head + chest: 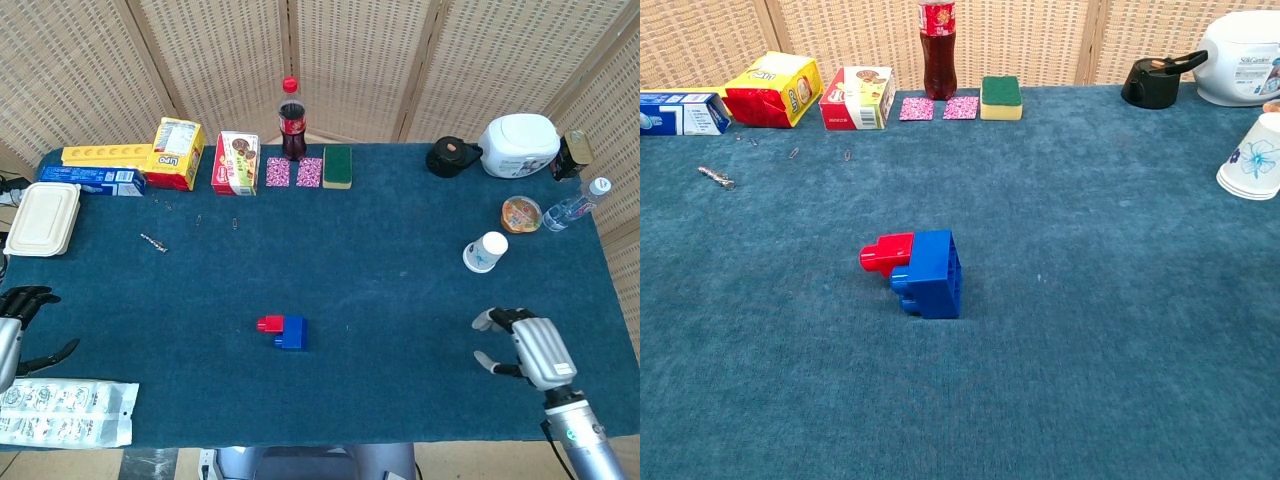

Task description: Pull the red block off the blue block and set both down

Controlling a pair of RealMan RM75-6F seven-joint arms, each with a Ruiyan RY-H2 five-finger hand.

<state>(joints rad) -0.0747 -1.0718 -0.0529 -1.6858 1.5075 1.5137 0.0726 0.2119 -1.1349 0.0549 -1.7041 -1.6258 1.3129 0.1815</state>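
Hovering empty with fingers apart, the right hand [527, 345] shows whole — the left hand [14, 325], edge-cropped, looks loose and empty too — red block [269, 323] joined to blue block [293, 332].

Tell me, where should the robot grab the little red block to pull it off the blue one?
Probably by the end of the red block that pokes out to the left of the blue block, since its other end is plugged in. Its sides are bare, so fingers could pinch it there. The left hand would come from the left, with the right hand steadying the blue one.
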